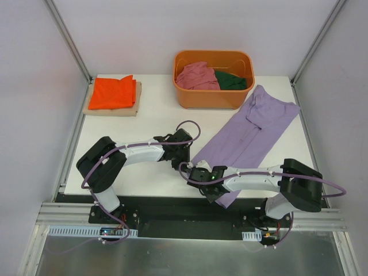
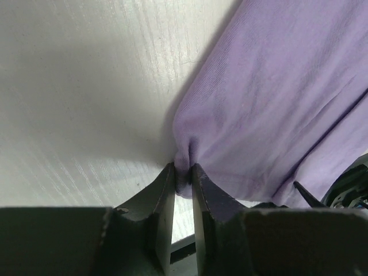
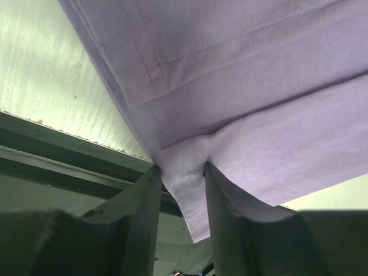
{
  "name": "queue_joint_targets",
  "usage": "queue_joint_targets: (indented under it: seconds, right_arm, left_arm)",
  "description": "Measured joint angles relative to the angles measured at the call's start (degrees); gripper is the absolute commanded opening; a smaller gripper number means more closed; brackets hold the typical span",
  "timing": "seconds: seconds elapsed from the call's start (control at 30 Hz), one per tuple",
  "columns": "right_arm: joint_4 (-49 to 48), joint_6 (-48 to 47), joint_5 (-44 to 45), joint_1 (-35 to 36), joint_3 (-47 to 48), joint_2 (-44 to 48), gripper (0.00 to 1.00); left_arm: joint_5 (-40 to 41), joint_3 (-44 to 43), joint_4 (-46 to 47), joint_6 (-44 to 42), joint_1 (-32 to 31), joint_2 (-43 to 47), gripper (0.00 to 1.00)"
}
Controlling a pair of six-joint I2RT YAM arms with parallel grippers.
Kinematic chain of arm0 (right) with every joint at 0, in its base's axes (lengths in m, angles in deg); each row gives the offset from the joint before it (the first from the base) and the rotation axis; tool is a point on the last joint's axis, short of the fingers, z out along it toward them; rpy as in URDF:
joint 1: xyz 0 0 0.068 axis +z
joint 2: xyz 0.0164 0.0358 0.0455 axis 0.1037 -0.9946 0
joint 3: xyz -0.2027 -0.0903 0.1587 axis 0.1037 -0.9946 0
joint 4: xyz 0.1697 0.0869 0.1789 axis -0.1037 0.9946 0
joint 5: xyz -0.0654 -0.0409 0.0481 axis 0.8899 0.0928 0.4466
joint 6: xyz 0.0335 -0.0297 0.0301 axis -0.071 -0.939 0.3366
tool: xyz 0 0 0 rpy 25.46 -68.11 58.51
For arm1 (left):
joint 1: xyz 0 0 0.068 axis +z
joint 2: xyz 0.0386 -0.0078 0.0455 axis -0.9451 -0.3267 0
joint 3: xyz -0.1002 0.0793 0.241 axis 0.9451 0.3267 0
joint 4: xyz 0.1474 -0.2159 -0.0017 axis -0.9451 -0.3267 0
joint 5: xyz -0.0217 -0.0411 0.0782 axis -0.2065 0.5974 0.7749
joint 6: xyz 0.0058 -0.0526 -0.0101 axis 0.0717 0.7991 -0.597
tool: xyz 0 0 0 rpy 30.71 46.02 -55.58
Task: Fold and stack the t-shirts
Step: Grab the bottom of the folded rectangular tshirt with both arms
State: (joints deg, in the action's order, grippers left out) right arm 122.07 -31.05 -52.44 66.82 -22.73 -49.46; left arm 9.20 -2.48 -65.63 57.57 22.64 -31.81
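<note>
Now, the lavender t-shirt [image 1: 253,129] is seen spread diagonally across the right half of the white table [image 1: 138,123], its near hem reaching past the front edge. One bunched corner is pinched tight by the left gripper [image 2: 183,172], and a hem corner is between the closing fingers of the right gripper [image 3: 181,172]. Behind it, a pink t-shirt [image 1: 195,76] and a green t-shirt [image 1: 233,81] are heaped in the orange tub [image 1: 213,99]. An orange t-shirt [image 1: 114,92] is laid folded on a beige pad [image 1: 112,110] at the far left corner. The table is enclosed by pale walls [image 1: 172,29] and metal frame posts [image 1: 68,40].
</note>
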Motion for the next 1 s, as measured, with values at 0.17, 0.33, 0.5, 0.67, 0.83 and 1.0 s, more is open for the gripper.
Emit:
queue_joint_targets:
  seconds: [0.17,0.33,0.5,0.67,0.83,1.0]
  right_arm:
    - [2.64,-0.31,0.37,0.59,1.79,-2.21,0.08]
    - [3.67,-1.11,1.14,0.57,2.71,-2.78,0.01]
    - [-0.83,-5.46,-2.93,0.15,3.1,-1.77,0.0]
    - [-6.69,-9.57,-11.34,-0.07,6.03,-1.38,0.01]
    - [-12.07,-12.11,-20.98,-0.15,9.38,-1.4,0.01]
    - [-17.7,-12.55,-29.09,-0.15,14.6,-3.1,0.01]
  left_arm:
    - [0.02,0.0,-0.02,0.04,0.0,0.0,0.05]
    - [0.17,-0.02,-0.42,0.13,0.44,0.39,0.0]
    - [2.25,1.97,-1.38,0.15,2.38,4.79,0.0]
    - [6.67,6.1,-4.22,0.15,4.68,14.84,0.0]
    - [11.74,9.51,-8.94,0.15,6.6,24.83,0.0]
    - [17.38,11.89,-15.13,0.15,9.81,34.07,0.0]
